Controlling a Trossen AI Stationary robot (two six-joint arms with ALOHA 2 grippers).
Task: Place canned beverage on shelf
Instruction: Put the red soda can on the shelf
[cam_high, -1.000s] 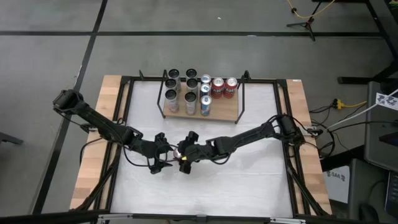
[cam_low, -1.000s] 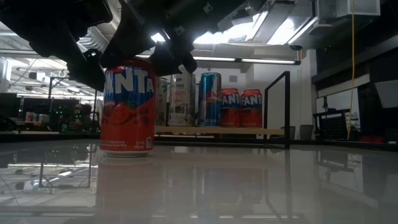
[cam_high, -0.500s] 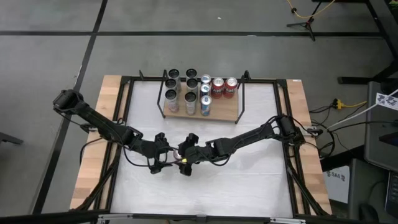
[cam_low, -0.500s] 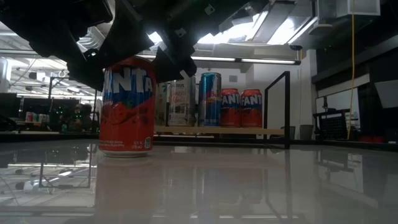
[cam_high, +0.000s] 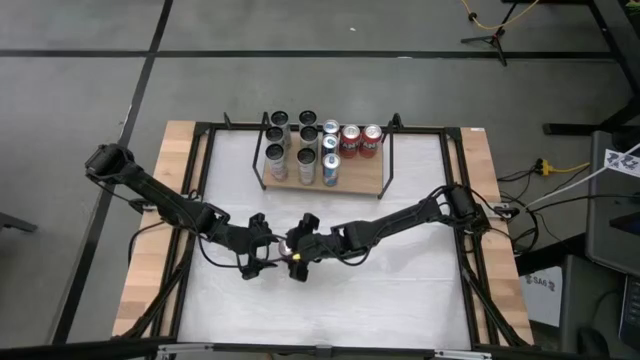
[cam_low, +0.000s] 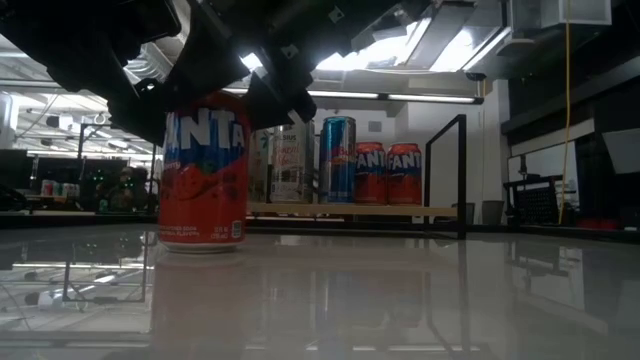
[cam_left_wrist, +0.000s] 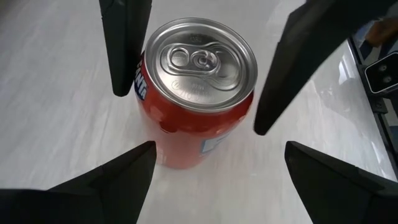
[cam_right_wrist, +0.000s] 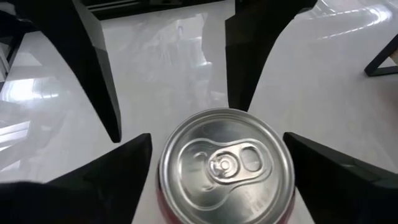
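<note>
Table (cam_high: 420, 290) carries the shelf (cam_high: 360, 182) at its far side. Both pincers meet mid-table over the upright red can (cam_low: 203, 170): left pincer (cam_high: 262, 252) wide, right pincer (cam_high: 298, 250) wide around it, now at the same height as before.

Red can (cam_left_wrist: 196, 93): glossy printed metal body, bare brushed-metal lid with pull tab. Tabletop (cam_low: 420, 290) under the can: smooth, white, glossy, mirroring the can. Shelf (cam_high: 355, 178) behind the can: pale matt wood board, thin black metal uprights. Gripper fingers (cam_left_wrist: 124, 46) beside the can: matt black
</note>
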